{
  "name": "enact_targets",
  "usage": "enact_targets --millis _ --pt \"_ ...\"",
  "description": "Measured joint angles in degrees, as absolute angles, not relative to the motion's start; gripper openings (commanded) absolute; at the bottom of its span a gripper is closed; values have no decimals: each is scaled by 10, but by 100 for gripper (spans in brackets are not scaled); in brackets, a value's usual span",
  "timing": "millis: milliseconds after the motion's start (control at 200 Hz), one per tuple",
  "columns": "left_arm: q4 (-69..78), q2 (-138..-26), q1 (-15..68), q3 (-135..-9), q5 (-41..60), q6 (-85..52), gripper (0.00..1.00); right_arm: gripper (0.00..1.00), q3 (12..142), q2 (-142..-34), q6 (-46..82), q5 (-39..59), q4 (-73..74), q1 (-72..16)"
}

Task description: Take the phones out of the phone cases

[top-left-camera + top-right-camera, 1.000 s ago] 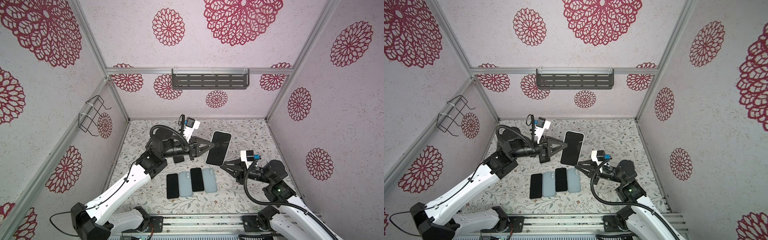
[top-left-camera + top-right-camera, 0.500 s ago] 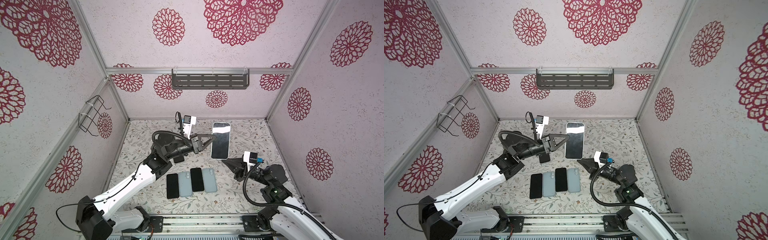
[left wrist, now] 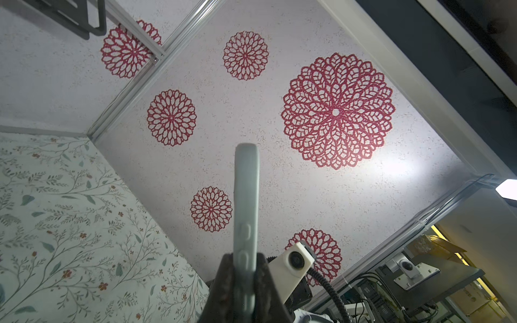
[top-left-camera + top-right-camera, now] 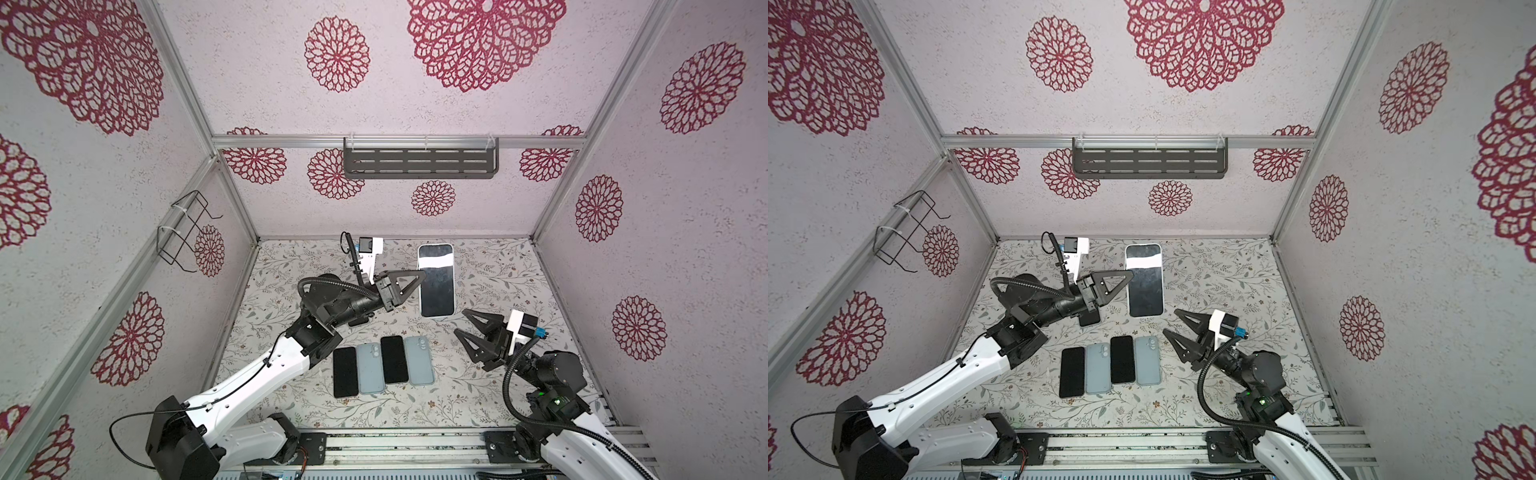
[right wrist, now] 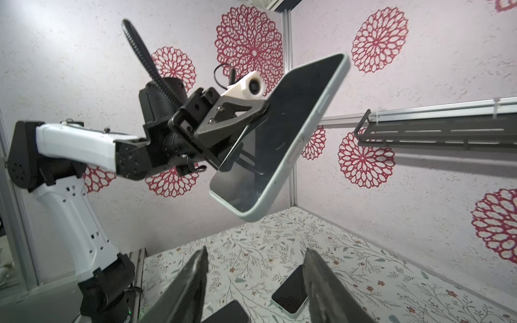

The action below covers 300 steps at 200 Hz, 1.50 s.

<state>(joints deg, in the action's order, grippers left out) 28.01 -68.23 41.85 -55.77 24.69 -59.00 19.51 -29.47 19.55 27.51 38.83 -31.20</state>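
While the left tool [image 4: 420,277] clamps it, the case [image 3: 246,195] encloses the phone [image 4: 436,293].

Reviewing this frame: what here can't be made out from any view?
- Held phone: back turned away in both top views; edge-on in the left wrist view.
- Blue-grey cases: backs up, so any phone inside is hidden.
- Dark object: mostly covered by the left arm in both top views.

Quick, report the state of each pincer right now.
Left pincer: closed on the edge of the cased phone, holding it in the air.
Right pincer: open, holding nothing.
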Motion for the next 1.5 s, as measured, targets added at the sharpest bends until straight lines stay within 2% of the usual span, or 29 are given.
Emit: enact_targets --millis 270,490,911,1196,1296,1391,1501 --pt "358 -680 418 -548 229 -610 0 60 230 -406 384 284 531 -311" --pt "394 -679 418 -534 217 -636 0 58 229 -452 468 312 641 -310" --pt "425 -679 418 -527 214 -662 0 56 251 -477 492 335 694 -310" --pt "444 -679 418 -525 215 -673 0 46 259 -510 501 343 710 -310" --pt "448 -680 417 -524 215 -676 0 46 262 -513 502 346 717 -310" --pt "452 -680 417 -520 215 -676 0 52 266 -515 504 347 722 -310" --pt "453 -681 417 -517 215 -678 0 53 268 -517 507 348 725 -310"
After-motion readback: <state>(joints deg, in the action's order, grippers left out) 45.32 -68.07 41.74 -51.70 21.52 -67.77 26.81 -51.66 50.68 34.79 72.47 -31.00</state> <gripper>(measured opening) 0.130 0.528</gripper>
